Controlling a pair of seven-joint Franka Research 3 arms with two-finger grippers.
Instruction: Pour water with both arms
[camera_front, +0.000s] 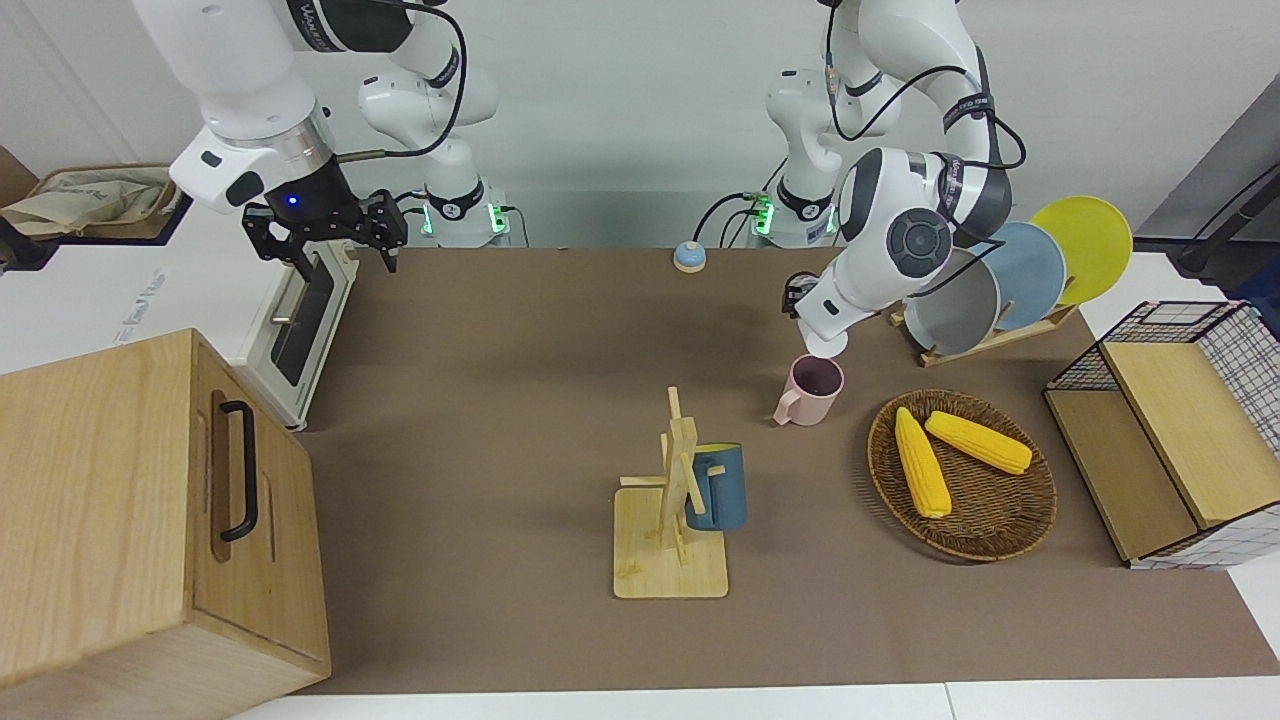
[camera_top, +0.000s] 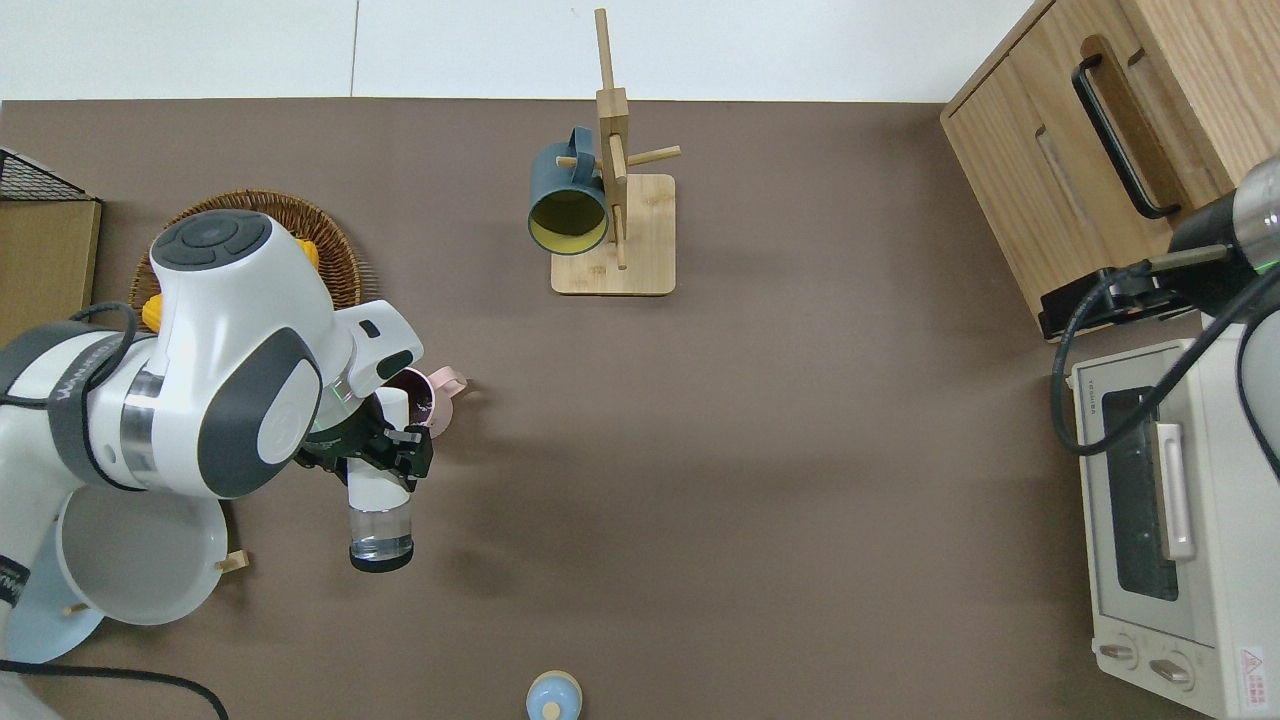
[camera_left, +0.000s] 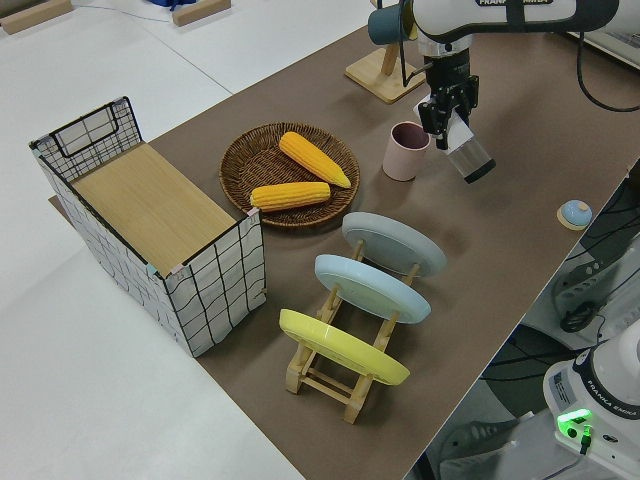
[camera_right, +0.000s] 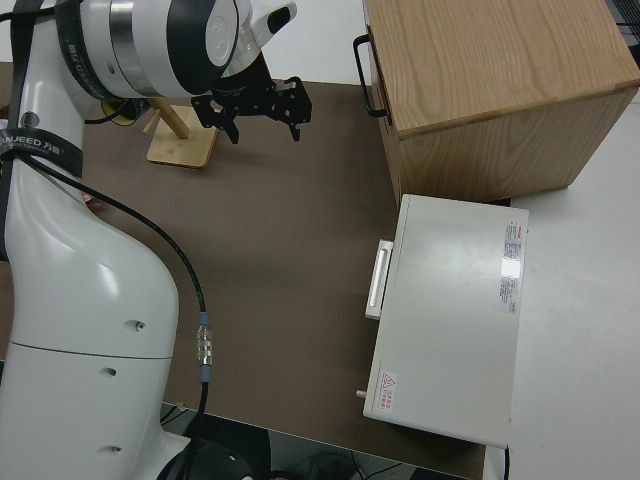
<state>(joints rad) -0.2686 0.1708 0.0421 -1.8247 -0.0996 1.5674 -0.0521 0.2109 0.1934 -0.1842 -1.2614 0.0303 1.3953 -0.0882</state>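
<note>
On the bench (camera_top: 800, 450), a mug (camera_top: 425, 398) stands beside a basket (camera_top: 335, 255) holding two corn cobs (camera_front: 920, 462), toward the left arm's end. A plate rack (camera_left: 345, 375) sits nearer to the robots than the basket. A mug tree (camera_top: 615, 180) carries a second mug (camera_top: 565, 200). A cabinet (camera_front: 130, 520) and an oven (camera_top: 1160, 520) sit at the right arm's end, the oven nearer to the robots.
</note>
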